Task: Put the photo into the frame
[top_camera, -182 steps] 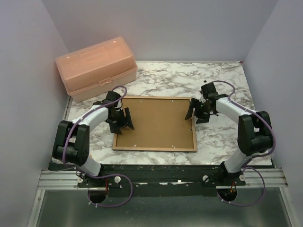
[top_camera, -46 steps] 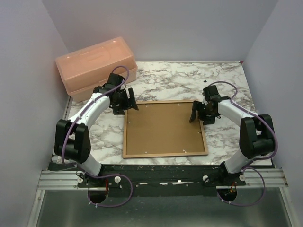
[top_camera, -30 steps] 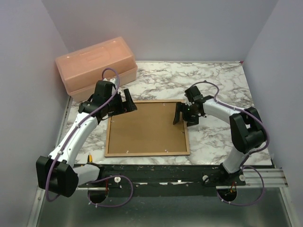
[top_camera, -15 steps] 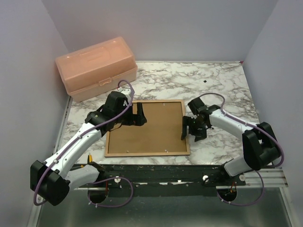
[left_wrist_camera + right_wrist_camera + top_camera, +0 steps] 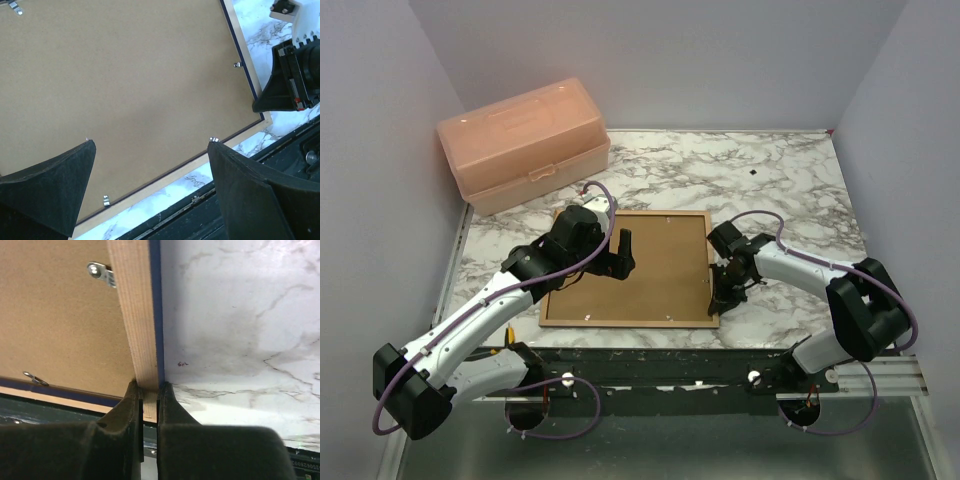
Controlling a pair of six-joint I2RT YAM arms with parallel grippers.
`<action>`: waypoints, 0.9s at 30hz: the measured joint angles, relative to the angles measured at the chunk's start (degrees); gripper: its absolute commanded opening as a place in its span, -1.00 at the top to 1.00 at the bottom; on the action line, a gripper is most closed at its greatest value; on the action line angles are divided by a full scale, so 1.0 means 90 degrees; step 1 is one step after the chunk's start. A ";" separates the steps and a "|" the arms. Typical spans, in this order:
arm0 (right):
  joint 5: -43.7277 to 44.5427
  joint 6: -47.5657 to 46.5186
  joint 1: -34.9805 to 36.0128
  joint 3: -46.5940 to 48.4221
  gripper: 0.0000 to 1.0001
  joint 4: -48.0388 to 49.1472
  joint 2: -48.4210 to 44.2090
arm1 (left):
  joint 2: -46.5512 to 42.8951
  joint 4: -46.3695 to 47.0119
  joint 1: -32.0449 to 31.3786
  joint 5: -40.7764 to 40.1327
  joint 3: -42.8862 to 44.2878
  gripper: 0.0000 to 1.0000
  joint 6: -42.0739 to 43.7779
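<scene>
The frame [image 5: 660, 270] lies face down on the marble table, showing its light wood rail and brown backing board [image 5: 130, 85]. The photo is hidden. My right gripper [image 5: 718, 293] is at the frame's right rail near the front corner. In the right wrist view the gripper [image 5: 148, 390] is shut on that rail [image 5: 137, 315], one finger on the wood side and one on the navy outer edge. My left gripper [image 5: 610, 258] hovers open over the left-middle of the backing board, and in the left wrist view the gripper [image 5: 151, 150] has nothing between its fingers.
A peach plastic box [image 5: 525, 145] stands at the back left corner. Small metal clips [image 5: 101, 273] sit along the backing board's edges. The frame's front rail lies close to the table's near edge [image 5: 200, 192]. Grey walls enclose the table on three sides.
My right gripper slid toward the front along the frame's right rail and shut on it. My left gripper rose from the frame's left side to above the backing board, staying open.
</scene>
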 measured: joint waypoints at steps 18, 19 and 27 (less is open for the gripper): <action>0.0056 -0.0262 0.0036 0.2181 0.99 -0.1608 0.0223 | -0.0107 -0.0138 -0.1661 -0.0299 -0.0070 -0.96 0.1416; -0.0005 -0.0260 0.0036 0.2307 0.99 -0.1702 0.0226 | -0.0078 -0.0153 -0.1778 -0.0364 -0.0070 -0.96 0.1489; -0.0619 -0.0189 0.0024 0.3215 0.99 -0.2263 0.0355 | 0.0146 -0.0296 -0.2880 -0.1207 -0.0070 -0.95 0.2018</action>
